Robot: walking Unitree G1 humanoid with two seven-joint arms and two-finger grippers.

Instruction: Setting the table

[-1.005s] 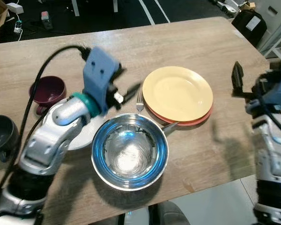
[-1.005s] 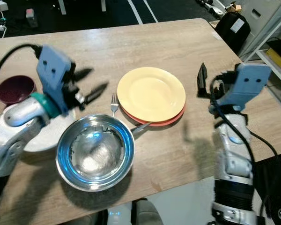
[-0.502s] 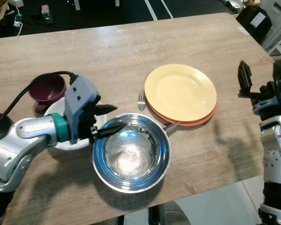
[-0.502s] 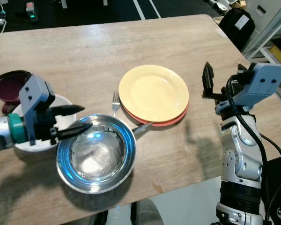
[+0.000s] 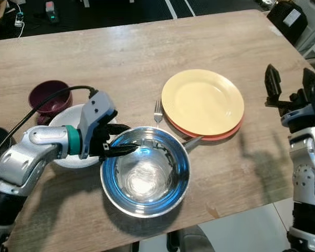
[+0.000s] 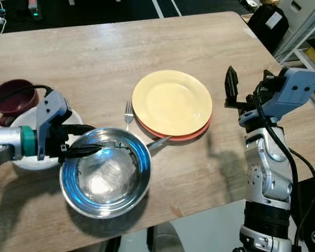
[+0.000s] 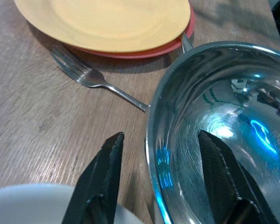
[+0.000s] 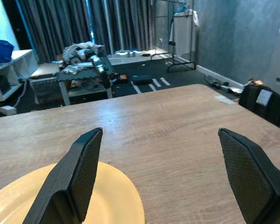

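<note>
- The steel bowl [image 5: 145, 171] sits at the lower centre of the frame on the wooden tabletop [image 5: 147, 58], shiny and blue-tinted inside.
- The left gripper [image 5: 122, 142] is at the bowl's left rim, its fingers [image 7: 102, 172] parted and straddling the wall: one outside, one inside, not yet clamped on it.
- Just behind that gripper lies a white plate [image 5: 60, 118], with a maroon mug [image 5: 50, 97] beyond it at the left.
- A fork [image 5: 157, 111] rests between the bowl and the yellow plate [image 5: 202, 102], which is stacked on a red plate [image 5: 220, 135] right of centre.
- Over at the right edge, the right gripper [image 6: 247, 84] hangs above the tabletop, fingers spread wide, gripping nothing.
</note>
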